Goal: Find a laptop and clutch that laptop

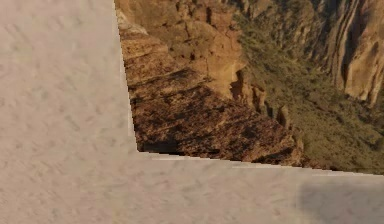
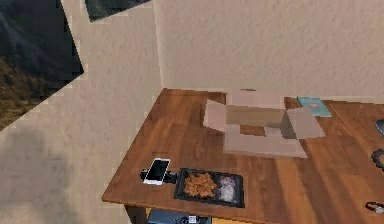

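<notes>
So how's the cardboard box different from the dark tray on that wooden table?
The cardboard box is tan with its flaps spread open; the dark tray is black and shallow. The box is larger than the tray. The tray holds brownish lumps, while the box looks bare inside. Both rest on the wooden table.

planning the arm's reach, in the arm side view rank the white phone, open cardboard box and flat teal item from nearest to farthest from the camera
1. white phone, at the near left corner of the table
2. open cardboard box, mid-table
3. flat teal item, farthest back, toward the right
</notes>
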### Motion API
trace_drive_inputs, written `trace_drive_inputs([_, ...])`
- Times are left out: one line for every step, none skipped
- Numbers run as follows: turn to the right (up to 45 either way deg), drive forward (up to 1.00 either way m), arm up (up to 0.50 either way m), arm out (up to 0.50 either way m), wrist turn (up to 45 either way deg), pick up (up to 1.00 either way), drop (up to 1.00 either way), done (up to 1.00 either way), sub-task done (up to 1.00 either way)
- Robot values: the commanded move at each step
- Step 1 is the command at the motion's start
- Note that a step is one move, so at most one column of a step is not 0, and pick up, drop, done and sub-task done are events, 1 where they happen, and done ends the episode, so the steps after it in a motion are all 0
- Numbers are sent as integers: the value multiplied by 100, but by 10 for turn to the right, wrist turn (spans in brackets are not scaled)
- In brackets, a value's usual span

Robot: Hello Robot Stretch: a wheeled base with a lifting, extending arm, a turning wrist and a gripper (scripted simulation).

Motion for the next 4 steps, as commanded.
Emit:
trace_drive_inputs([0,0,0,0,450,0,0,0,0])
trace_drive_inputs([0,0,0,0,450,0,0,0,0])
trace_drive_inputs([0,0,0,0,450,0,0,0,0])
trace_drive_inputs([0,0,0,0,210,0,0,0,0])
